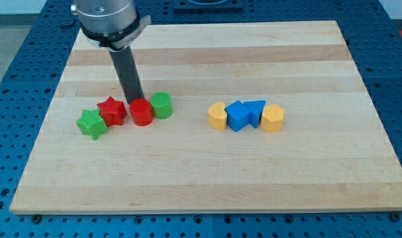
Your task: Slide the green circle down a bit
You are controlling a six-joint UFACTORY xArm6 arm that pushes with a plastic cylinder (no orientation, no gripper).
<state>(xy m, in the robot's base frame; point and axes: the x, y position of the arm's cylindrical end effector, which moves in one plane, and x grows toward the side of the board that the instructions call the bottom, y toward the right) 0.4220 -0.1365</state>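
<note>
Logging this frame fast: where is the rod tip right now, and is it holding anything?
My tip: holds nothing, no claw; it sits just above the red circle, up-left of the green circle.

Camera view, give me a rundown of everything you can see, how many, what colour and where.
green star: one, green, far left of the left cluster, touching the red star.
red star: one, red, between the green star and the red circle.
red circle: one, red, just below my tip.
green circle: one, green, right end of the left cluster, beside the red circle.
yellow blocks: two, yellow, the ends of the right cluster, left and right; shapes unclear.
blue blocks: two, blue, between the yellow ones, left and right.
wooden board: one, light wood, on a blue perforated table.
my tip: one, dark rod, at the red circle's top edge, left of the green circle.
</note>
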